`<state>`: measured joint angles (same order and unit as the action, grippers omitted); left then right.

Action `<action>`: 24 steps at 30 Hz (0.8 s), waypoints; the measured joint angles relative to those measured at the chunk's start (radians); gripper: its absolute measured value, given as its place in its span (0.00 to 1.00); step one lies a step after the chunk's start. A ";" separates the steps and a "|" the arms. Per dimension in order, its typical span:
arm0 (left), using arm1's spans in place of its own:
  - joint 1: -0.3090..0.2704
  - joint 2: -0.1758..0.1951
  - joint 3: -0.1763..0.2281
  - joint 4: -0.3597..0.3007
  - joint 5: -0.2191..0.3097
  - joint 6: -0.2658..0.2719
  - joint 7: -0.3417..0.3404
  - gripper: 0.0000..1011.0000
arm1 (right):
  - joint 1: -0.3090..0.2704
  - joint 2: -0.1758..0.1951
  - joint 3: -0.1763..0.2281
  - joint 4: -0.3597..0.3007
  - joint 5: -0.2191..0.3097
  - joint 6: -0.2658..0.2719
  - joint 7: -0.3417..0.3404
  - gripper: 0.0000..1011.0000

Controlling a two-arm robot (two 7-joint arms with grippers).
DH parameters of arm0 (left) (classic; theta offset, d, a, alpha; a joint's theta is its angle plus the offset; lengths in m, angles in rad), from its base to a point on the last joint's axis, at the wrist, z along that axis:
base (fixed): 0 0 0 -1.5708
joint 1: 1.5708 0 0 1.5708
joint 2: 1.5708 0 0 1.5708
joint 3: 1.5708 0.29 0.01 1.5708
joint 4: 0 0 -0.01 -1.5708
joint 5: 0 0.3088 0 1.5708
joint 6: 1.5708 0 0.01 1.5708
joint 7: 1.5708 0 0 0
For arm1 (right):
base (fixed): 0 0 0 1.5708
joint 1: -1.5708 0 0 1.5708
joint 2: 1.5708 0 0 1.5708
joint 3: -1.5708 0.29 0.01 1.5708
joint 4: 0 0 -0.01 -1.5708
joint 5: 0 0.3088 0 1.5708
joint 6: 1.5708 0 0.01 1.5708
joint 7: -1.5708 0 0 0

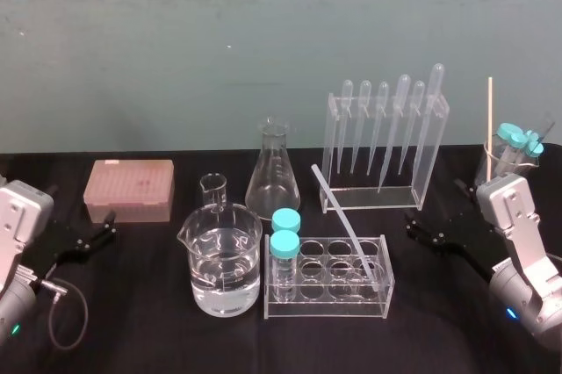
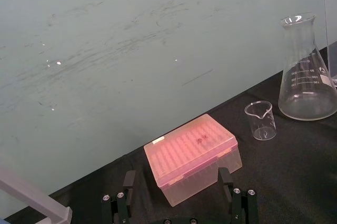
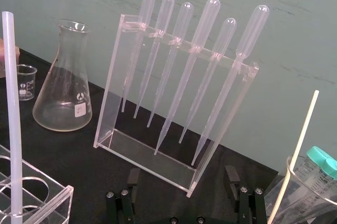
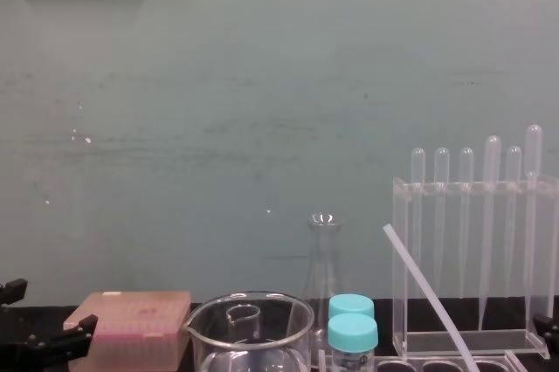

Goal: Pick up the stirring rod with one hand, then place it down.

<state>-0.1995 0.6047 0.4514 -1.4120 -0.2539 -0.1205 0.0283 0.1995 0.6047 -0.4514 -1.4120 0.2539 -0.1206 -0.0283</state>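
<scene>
The right gripper (image 1: 420,226) rested low at the right edge of the black worktop (image 1: 149,330). Its jaws stood open and held nothing, pointing inward toward the glassware. I judged the pick-up had not begun.

The stirring rod (image 1: 347,226) was well apart from those jaws. Its lower end sat in a well at the right end of the clear test tube rack (image 1: 329,299). From there it leaned up and back to the left. Its upper end was free in the air between the conical flask (image 1: 274,172) and the pipette rack (image 1: 421,150). That lean left a long bare stretch above the rack, the likely reason it was propped there: the jaws could close on it without touching the wells. The right arm was nearer, so I reckoned it the natural one to use.

Two teal-capped tubes (image 1: 284,247) stood at the rack's left end, just beside a large beaker (image 1: 225,260) part full of clear liquid. A small beaker (image 1: 213,188) stood behind it. On the far right, a glass (image 1: 493,168) held more capped tubes and a wooden stick (image 1: 490,115), which was not my target.

The left gripper (image 1: 107,225) sat parked at the left edge, jaws open and empty, near a pink pipette tip box (image 1: 129,190).
</scene>
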 joint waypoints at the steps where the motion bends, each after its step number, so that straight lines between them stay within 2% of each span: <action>1: 0.000 0.000 0.000 0.000 0.000 0.000 0.000 0.99 | 0.000 0.000 0.000 0.000 0.000 0.000 0.000 0.99; 24: 0.000 0.000 0.000 0.000 0.000 0.000 0.000 0.99 | 0.000 0.000 0.000 0.000 0.000 0.000 0.000 0.99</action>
<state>-0.1995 0.6047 0.4514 -1.4120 -0.2539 -0.1205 0.0283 0.1996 0.6047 -0.4514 -1.4120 0.2539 -0.1206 -0.0283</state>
